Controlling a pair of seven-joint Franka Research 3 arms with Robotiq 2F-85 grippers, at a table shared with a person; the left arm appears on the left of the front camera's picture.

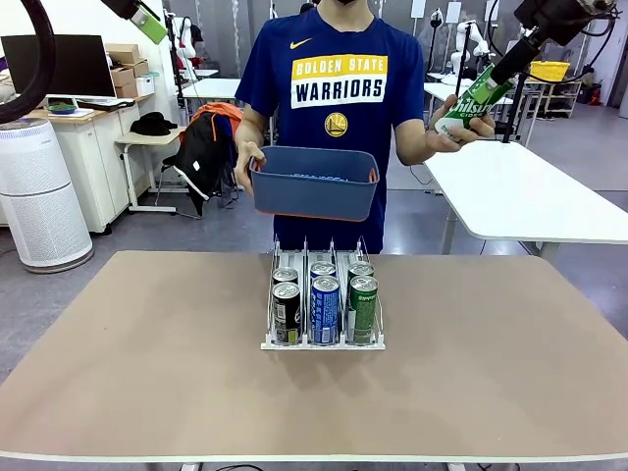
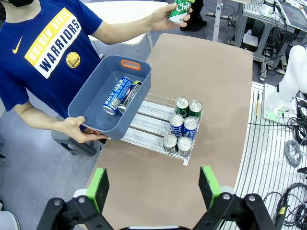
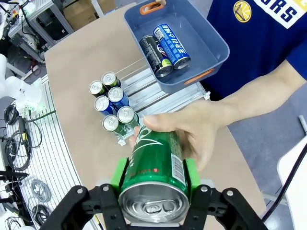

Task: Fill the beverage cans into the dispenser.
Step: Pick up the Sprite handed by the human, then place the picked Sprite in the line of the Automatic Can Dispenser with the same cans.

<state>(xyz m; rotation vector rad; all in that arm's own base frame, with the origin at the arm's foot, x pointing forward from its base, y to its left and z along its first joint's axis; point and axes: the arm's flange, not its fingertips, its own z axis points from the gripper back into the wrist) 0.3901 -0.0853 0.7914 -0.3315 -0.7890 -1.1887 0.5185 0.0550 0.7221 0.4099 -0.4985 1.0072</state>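
Note:
The white wire dispenser [image 1: 322, 344] stands mid-table with two black cans [image 1: 286, 312], two blue cans [image 1: 325, 308] and two green cans [image 1: 363, 308] upright in its three lanes. High at the right, my right gripper [image 1: 496, 83] is shut on a green can [image 3: 156, 163]. The person's hand [image 3: 204, 127] still grips that can's far end. My left gripper [image 2: 153, 187] hangs open and high above the table's near left, nothing between its green pads [image 2: 99, 187]. In the left wrist view the dispenser's bare back rails [image 2: 144, 122] show below it.
The person at the far side holds a dark blue tub [image 1: 314, 201] over the dispenser's back end. A blue can [image 2: 116, 96] and a black can [image 2: 129, 96] lie inside it. The brown table [image 1: 147, 373] has free room on both sides of the dispenser.

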